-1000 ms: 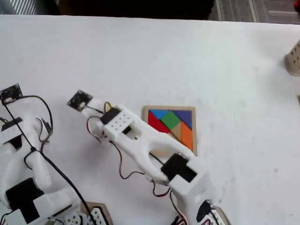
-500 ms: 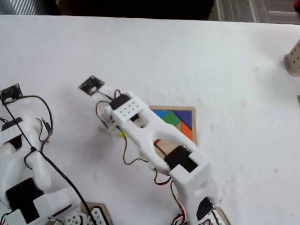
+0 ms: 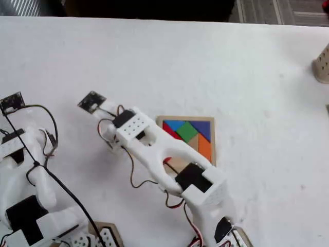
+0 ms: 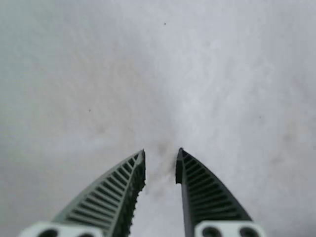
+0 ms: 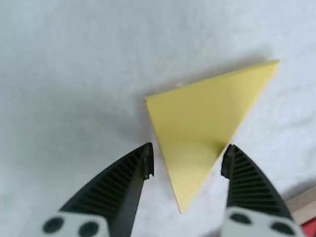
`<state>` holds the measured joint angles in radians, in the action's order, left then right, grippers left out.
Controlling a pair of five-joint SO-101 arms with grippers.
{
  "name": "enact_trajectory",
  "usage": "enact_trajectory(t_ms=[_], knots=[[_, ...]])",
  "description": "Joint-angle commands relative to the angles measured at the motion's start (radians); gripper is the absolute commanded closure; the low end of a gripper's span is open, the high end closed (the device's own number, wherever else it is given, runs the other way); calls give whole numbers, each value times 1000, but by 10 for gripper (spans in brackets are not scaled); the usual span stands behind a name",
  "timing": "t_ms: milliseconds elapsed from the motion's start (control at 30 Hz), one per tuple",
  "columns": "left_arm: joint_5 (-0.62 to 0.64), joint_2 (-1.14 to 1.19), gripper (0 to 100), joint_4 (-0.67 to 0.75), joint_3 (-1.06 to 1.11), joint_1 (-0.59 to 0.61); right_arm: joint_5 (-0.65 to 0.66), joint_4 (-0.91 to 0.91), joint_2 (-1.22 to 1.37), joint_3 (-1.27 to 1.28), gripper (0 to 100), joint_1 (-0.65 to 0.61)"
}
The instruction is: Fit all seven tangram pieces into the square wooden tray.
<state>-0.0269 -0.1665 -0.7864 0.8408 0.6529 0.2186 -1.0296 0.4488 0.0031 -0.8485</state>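
Observation:
The square wooden tray (image 3: 212, 139) lies mid-table with blue, red, green (image 3: 187, 131) and orange (image 3: 204, 146) pieces in it; bare wood shows at its near left part. My right arm (image 3: 154, 149) stretches across the tray's left side. A yellow triangle (image 5: 207, 113) lies flat on the white table just beside the tray's corner (image 5: 303, 210). My right gripper (image 5: 187, 160) is open, with one fingertip on either side of the triangle's narrow point. My left gripper (image 4: 160, 160) hovers over bare table, its fingertips a narrow gap apart with nothing between them.
My left arm (image 3: 25, 175) sits folded at the near left with loose black cables. A perforated wooden block (image 3: 321, 64) stands at the far right edge. Wooden base plates (image 3: 105, 234) lie at the near edge. Open white table lies beyond the tray.
My right arm's wrist swung away and rightward, then came back left and nearer. The yellow sliver seen under it half a second ago is covered now. The left arm stayed still.

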Motion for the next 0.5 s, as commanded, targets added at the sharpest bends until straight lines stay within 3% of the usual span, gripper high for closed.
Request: enact_trajectory(t_ms=[0,233,467], knots=[[-11,-42,866,20,2,-12,17,19,-24,-25,754,-28],[-11,-42,866,20,2,-12,26,24,-165,12,752,-42],[-11,-42,866,20,2,-12,29,162,-61,78,752,-73]])
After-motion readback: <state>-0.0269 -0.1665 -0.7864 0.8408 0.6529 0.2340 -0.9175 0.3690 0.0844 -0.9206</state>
